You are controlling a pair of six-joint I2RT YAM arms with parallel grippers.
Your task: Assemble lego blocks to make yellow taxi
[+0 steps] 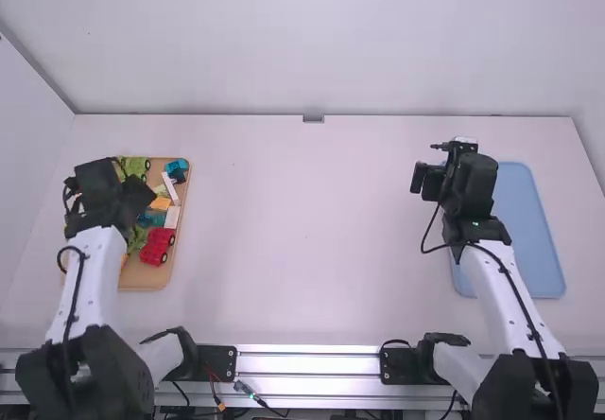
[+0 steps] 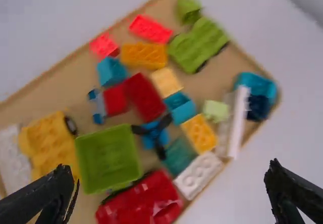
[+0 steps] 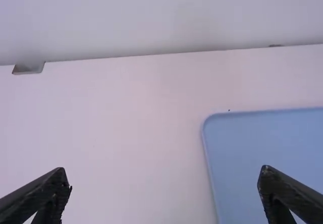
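Over the wooden tray of blocks hangs my left gripper [image 1: 142,193], and in its own view the left gripper [image 2: 169,191] is open, nothing between its fingers. A yellow wheeled piece [image 2: 50,141] lies beside a green open box piece [image 2: 108,158]. A red car body [image 2: 144,199] is at the tray's edge, near a white block [image 2: 198,174] and a yellow-orange block [image 2: 199,133]. At the right, above the blue tray's far-left side, is my right gripper [image 1: 427,180]; the right gripper [image 3: 164,193], open and holding nothing, faces bare table and part of the tray.
The wooden tray [image 1: 142,276] stands on the table's left side with several other pieces, among them a green wheeled base [image 2: 197,45] and a teal piece [image 2: 260,85]. A blue tray [image 1: 534,250] lies at the right. Between them stretches the white table [image 1: 302,231].
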